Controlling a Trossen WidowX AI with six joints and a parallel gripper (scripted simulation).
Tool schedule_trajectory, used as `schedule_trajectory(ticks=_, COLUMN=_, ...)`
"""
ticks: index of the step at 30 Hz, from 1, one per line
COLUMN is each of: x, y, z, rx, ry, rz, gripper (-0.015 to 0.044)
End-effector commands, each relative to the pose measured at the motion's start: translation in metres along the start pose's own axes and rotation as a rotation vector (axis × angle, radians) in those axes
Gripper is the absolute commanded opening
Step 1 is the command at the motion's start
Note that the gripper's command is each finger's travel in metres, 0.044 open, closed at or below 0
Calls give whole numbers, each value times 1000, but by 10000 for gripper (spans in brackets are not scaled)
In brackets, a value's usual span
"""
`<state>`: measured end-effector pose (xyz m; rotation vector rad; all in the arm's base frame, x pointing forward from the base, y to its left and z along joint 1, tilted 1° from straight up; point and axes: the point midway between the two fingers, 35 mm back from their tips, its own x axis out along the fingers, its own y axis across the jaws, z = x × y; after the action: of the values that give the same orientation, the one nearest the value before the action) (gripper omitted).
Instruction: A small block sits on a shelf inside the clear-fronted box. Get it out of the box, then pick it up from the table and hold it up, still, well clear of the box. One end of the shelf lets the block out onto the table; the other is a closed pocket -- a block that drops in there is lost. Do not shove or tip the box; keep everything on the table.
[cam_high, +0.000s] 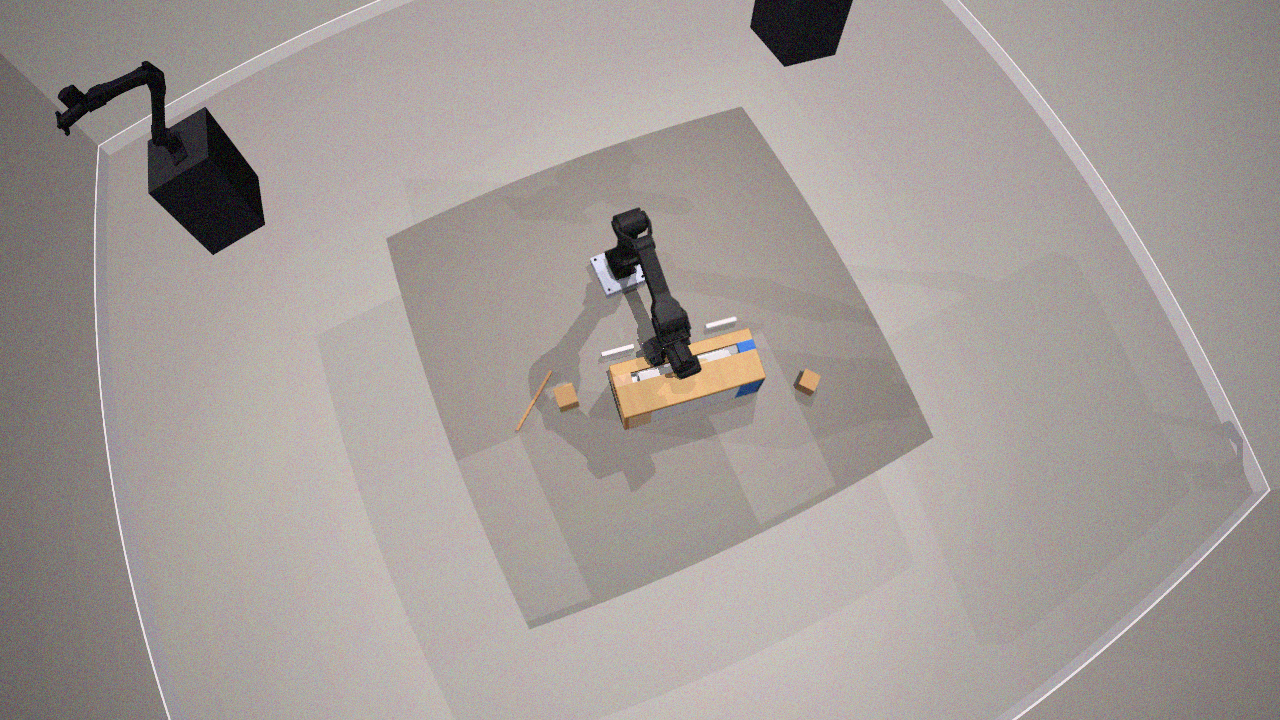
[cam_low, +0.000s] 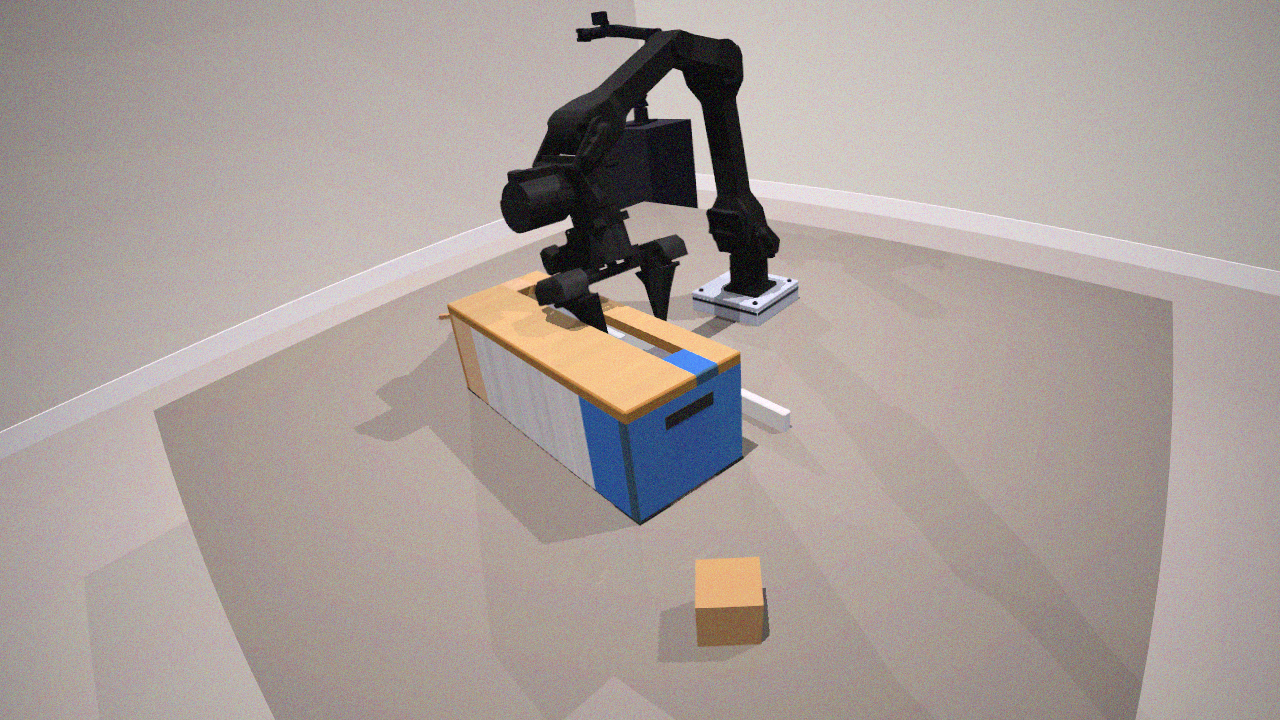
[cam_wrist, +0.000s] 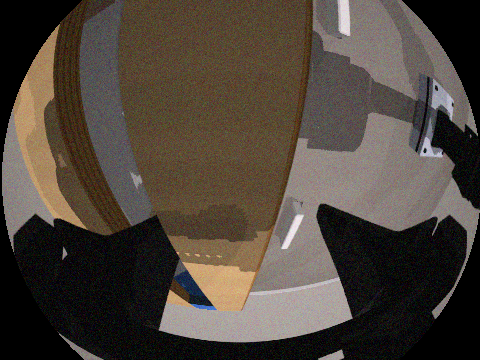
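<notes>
The fingers (cam_low: 586, 308) are spread wide and hold nothing. The gripper (cam_low: 626, 315) hangs tips-down over the far side of the long box (cam_low: 572, 358): one finger dips into the open slot (cam_low: 646, 344) that runs along the top, and the other hangs outside, beyond the far top rail (cam_low: 673, 334), so the rail stands between them.

The biggest risk here is the box itself. With the rail straddled, any sideways drift of the arm would probably press a finger against the rail and shove or tip the box. A sweep along the slot in the wrong direction could push the block into the closed pocket, and the views do not show which end that is. The blue end (cam_low: 666, 447) has a dark slit (cam_low: 689, 410) in its face. The opposite tan end is turned away in the exterior view.

The inside of the box is mostly hidden. From the top, only a pale strip of shelf (cam_high: 716, 355) shows through the slot, right of the gripper, with no block on it. The middle of the wrist view is filled by brown panel. I cannot tell where on the shelf the block sits.

On the counter (cam_low: 895, 537), a tan cube (cam_low: 729, 600) lies near the blue end and a second cube (cam_high: 564, 394) lies off the left end, beside a thin stick (cam_high: 533, 400). Whether either is the task's block cannot be told.
</notes>
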<state>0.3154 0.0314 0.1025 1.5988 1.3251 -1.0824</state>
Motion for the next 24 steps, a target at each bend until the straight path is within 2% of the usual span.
schedule_trajectory(ticks=1, x=1, y=1, z=-4, rx=3, ry=0, rz=1, gripper=400)
schedule_trajectory(ticks=17, x=7, y=1, z=-19, rx=3, ry=1, rz=1, gripper=400)
schedule_trajectory(ticks=24, x=4, y=1, z=-10, rx=3, ry=0, rz=2, gripper=400)
